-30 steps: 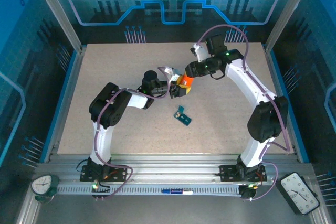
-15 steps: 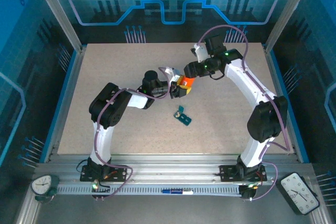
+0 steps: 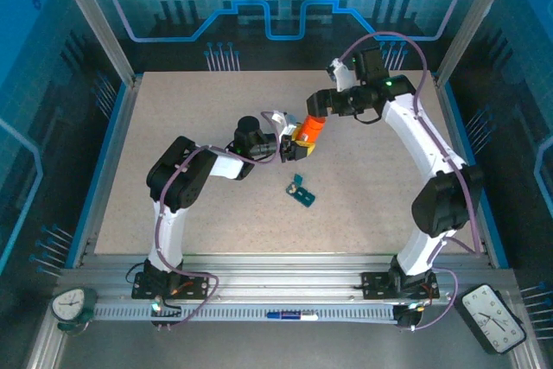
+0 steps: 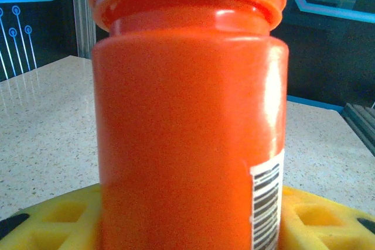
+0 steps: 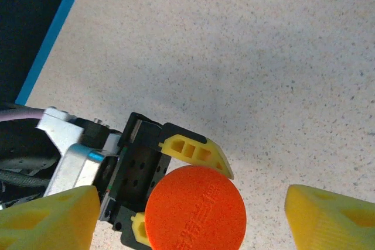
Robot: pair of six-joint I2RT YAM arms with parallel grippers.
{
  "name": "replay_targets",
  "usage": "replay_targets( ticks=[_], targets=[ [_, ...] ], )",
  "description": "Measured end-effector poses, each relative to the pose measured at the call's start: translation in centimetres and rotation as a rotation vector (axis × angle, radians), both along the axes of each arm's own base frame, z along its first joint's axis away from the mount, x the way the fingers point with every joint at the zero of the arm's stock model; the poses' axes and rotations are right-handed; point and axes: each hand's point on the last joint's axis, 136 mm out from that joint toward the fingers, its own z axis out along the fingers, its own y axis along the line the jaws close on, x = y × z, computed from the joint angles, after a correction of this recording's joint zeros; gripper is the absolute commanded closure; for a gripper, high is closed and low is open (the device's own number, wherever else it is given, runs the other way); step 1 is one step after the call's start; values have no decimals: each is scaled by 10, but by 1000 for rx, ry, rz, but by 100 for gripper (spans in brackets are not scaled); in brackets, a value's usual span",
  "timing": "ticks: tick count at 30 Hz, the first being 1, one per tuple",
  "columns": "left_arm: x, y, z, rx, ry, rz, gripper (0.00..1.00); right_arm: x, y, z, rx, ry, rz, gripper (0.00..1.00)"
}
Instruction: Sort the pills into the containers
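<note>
Jaws of the right gripper (image 3: 316, 104) have spread and backed off the orange bottle (image 3: 308, 132), cap apparently still on, while the left gripper (image 3: 292, 144) clamps it mid-table; the pill box (image 3: 301, 194) waits just nearer.

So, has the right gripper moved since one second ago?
Yes. In the top view the right gripper has drawn back from the orange bottle, away from the pill box and toward the far edge of the table.
</note>
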Motion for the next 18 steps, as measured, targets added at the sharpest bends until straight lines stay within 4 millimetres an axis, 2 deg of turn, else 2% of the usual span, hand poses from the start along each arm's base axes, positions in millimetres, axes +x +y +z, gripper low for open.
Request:
replay_targets(
  ticks=[5,18],
  targets=[
    [-2,0,0,5,-16,-15,100,0,-10,5,-19,-45,18,17],
    [-7,-2,-5,16,2,-44,100,-9,1,-10,-30,-23,113,17]
  ],
)
